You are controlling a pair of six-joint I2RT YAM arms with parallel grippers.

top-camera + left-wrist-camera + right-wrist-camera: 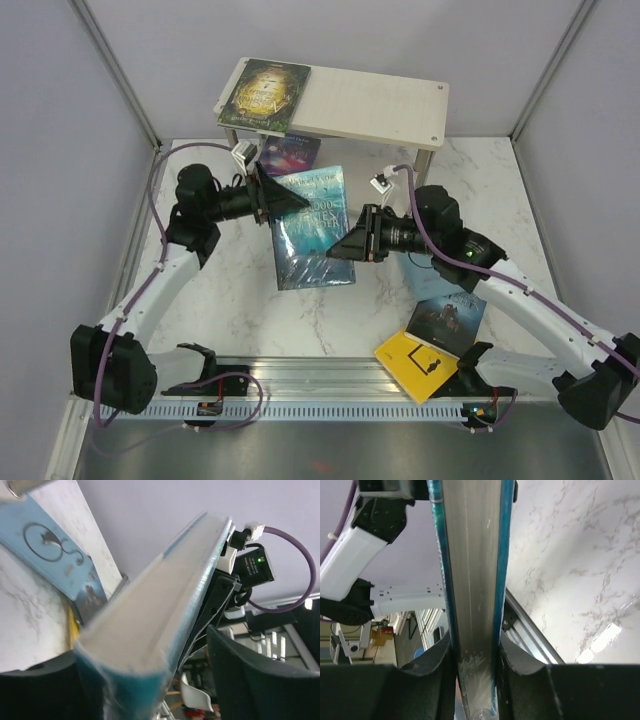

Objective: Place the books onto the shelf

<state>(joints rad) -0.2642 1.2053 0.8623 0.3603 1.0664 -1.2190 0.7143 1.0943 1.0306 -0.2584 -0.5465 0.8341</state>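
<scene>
Teal book [312, 228]: a thick, glossy, stiff paperback, probably light and slippery, hanging above the centre of the marble-patterned worktop [230, 300]. The pale-board shelf [380, 105] stands at 12 o'clock. The right claw [342, 250] clamps the page block at the book's 4 o'clock edge, a sound hold. The left claw [285, 200], at the 10 o'clock corner, stands parted, with one finger clear of the cover.

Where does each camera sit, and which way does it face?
Top external: above, behind the bases, looking down on shelf, both arms, left end effector and right end effector at the teal book.
Left wrist: along the book's page edge toward the right arm; own fingers below.
Right wrist: along the clamped book; own fingers below, left arm beyond.
Shared: the teal book, in all.
</scene>
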